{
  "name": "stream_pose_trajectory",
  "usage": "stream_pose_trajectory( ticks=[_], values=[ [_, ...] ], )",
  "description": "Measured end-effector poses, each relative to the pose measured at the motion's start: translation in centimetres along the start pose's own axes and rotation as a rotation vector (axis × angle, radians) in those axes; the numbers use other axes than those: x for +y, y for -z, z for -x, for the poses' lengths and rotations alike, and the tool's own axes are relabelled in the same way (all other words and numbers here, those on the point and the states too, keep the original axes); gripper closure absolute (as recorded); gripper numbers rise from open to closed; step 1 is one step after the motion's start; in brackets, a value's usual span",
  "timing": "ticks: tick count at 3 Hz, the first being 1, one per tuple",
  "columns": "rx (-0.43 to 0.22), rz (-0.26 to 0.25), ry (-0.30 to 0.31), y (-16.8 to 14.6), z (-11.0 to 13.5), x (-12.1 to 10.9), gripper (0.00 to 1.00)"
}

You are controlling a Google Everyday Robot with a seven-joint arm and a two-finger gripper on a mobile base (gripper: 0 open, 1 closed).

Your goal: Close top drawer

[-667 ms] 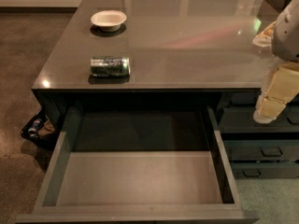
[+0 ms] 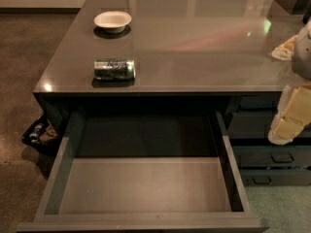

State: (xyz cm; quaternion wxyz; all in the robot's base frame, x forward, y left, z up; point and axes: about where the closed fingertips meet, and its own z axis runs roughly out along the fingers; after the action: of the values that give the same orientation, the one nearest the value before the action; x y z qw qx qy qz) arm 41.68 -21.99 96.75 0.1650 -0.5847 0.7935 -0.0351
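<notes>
Only one camera view here, looking down at a desk corner. The top drawer (image 2: pixel 146 186) is pulled way out toward the camera. Its flat grey bottom is bare, the thin sides run back under the counter, and its front edge sits right at the bottom of the frame.

The countertop (image 2: pixel 204 57) is glossy grey and picks up some light glare and a pinkish streak. A small white bowl (image 2: pixel 112 21) sits upright near the far left. A green can (image 2: pixel 114 69) lies on its side closer to the front edge, well apart from the bowl. Over at the right edge of the counter there's the pale tip of one gripper finger.

The gripper (image 2: pixel 287 123) is on the far right, hanging just off the front of the counter in front of the narrower drawer stack (image 2: pixel 272 157), well clear of the open drawer. It's cut off by the frame, but it's fully open.

The floor (image 2: pixel 24 57) is brown and speckled. There's a dark bin (image 2: pixel 39 135) with some stuff in it tucked beside the desk on the left.
</notes>
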Motion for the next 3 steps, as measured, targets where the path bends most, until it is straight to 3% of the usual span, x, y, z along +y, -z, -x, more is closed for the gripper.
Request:
stream_pose_trajectory(
  ticks=[1,3],
  values=[
    [-0.003,0.001,-0.045,-1.0,-0.7,2.8,0.0],
    [-0.007,0.022,-0.065,-8.8,0.3,10.2,0.0]
  ],
)
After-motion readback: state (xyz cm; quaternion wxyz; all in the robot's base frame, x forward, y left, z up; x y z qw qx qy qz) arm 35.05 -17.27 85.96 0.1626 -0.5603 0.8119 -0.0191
